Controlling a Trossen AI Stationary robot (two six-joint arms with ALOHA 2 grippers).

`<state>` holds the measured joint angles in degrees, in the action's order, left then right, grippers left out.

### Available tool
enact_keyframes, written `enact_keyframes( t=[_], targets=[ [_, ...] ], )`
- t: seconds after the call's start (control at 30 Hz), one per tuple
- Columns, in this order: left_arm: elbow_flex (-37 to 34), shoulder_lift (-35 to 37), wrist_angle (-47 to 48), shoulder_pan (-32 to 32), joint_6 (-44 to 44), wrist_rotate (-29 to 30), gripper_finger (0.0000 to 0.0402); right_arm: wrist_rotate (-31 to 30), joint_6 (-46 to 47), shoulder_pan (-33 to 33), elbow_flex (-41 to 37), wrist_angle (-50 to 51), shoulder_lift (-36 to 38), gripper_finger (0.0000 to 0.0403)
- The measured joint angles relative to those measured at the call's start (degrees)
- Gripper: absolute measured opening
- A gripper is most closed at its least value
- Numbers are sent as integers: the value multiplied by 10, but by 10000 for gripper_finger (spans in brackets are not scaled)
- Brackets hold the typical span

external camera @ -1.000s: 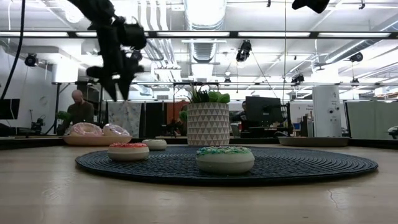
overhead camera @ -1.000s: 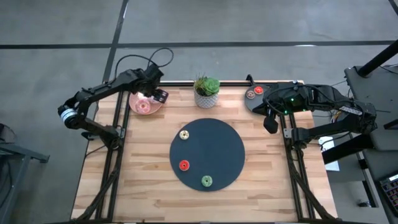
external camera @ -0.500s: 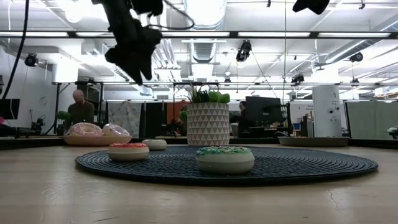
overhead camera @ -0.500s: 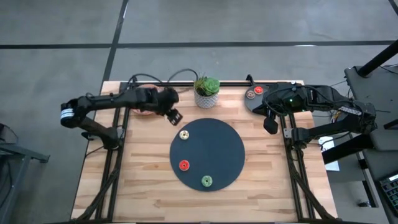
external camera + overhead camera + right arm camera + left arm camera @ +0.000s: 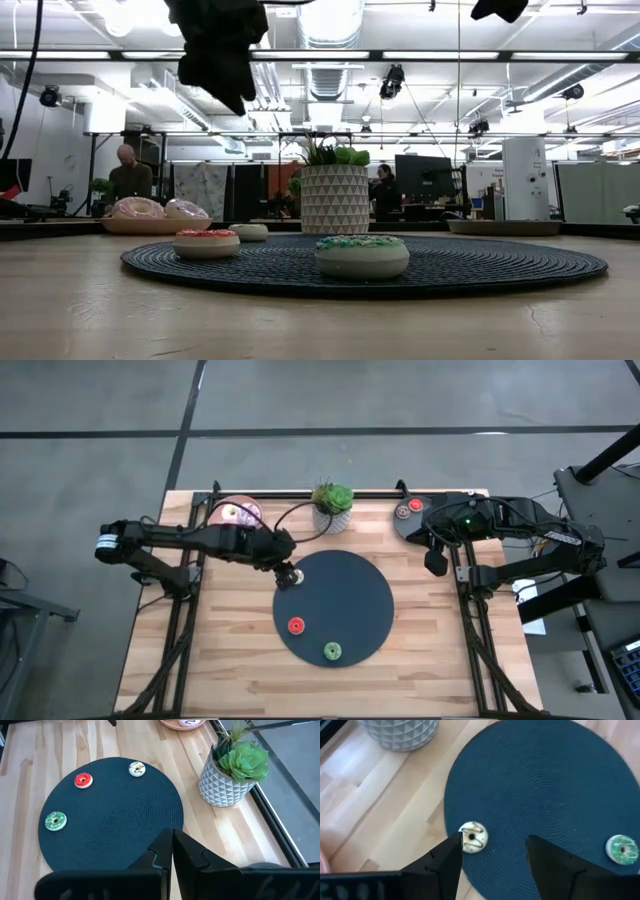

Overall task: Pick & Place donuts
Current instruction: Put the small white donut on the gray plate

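Note:
Three small donuts lie flat on the dark round disc [image 5: 345, 610]: a cream one [image 5: 472, 837] at its far left, a red one [image 5: 296, 625] and a green one [image 5: 332, 651] nearer. My left gripper [image 5: 492, 850] is open and empty, hanging above the cream donut at the disc's far left edge [image 5: 288, 573]. Larger pink frosted donuts [image 5: 137, 208] lie on the pink plate [image 5: 235, 515]. A red-topped donut and a brown-topped one lie on the grey plate [image 5: 402, 522]. My right gripper [image 5: 172, 851] is shut and empty, parked over the table's far right [image 5: 435, 560].
A potted plant in a white patterned pot [image 5: 333, 507] stands at the far middle, between the two plates. Bare wooden table [image 5: 230, 650] shows left, right and near of the disc. A person [image 5: 125, 175] sits in the room beyond the table.
My left gripper has swung from above the pink plate toward the table's near edge and right. It now hangs over the cream donut at the disc's far left. The donuts and my right arm have kept still.

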<state>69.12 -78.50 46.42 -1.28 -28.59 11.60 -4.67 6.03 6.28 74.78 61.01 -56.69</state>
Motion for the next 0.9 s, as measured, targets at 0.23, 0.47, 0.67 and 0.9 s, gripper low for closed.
enact_keyframes(
  t=[0.23, 0.47, 0.67, 0.9],
  targets=[
    [0, 0, -20, -3, 1, 2, 188, 1, -7, 0, 0, 16, 0, 9],
    [0, 0, -30, -3, -8, 2, 188, 1, -7, 0, -15, 46, 25, 9],
    [0, 0, -32, -3, 2, 0, 188, 1, 3, 0, -67, 27, 81, 9],
    [0, 0, -32, -3, 11, 0, 188, 4, 13, 0, -141, -50, 143, 9]
  ],
)
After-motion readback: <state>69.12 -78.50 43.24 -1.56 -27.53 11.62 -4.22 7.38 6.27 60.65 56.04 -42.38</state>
